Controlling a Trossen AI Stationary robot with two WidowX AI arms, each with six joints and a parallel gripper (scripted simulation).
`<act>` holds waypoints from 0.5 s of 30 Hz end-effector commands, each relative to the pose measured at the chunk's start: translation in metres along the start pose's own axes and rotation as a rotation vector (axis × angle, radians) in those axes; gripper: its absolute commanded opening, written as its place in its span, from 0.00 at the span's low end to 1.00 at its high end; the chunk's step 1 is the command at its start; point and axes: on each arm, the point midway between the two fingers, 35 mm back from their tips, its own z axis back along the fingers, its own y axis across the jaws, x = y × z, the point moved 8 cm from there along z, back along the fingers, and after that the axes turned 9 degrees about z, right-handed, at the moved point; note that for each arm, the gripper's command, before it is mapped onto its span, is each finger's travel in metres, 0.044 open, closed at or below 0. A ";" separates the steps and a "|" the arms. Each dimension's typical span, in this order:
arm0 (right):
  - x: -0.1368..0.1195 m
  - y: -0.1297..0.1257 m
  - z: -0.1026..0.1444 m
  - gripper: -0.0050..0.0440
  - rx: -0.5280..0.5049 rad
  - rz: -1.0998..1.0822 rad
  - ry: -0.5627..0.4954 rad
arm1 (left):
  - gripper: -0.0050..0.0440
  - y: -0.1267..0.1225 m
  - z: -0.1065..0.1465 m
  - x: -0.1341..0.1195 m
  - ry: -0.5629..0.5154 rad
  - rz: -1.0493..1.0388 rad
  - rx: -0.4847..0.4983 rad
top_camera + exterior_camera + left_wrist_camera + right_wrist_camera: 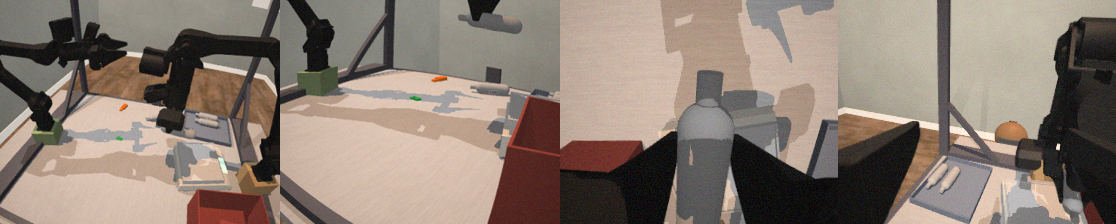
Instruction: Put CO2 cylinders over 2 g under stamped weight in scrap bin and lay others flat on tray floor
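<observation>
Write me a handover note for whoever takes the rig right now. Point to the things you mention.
Left end effector (170,127) (476,16) (705,137): shut on a cylinder (190,133) (511,24) (705,122), held in the air.
Right end effector (126,48) (993,130): open, nothing in it.
Tray (229,140) (970,192): two cylinders (208,123) (949,180) lie flat in it.
Table: another cylinder (496,89) lies beyond the scale (205,186) (503,144).
Done: the tray pair is down; whether they were weighed, I can't tell. Scrap bin (229,203) (532,169) (605,155): none visible inside, but its interior is only partly seen.
Left: sort the held and table cylinders by scale reading against stamp (neither legible here), release, move clear.
</observation>
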 end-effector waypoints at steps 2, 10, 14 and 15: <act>0.004 0.000 0.001 1.00 0.001 0.001 -0.015 | 0.00 0.003 0.010 0.001 0.000 0.019 -0.015; 0.010 -0.002 0.001 1.00 -0.003 0.005 -0.019 | 0.00 0.002 0.013 -0.008 -0.010 0.014 -0.013; 0.013 -0.008 0.001 1.00 -0.014 0.010 0.012 | 0.00 0.000 0.009 -0.014 -0.009 0.013 -0.013; 0.015 -0.011 0.002 1.00 -0.021 0.012 0.032 | 0.00 -0.001 0.007 -0.017 -0.009 0.013 -0.013</act>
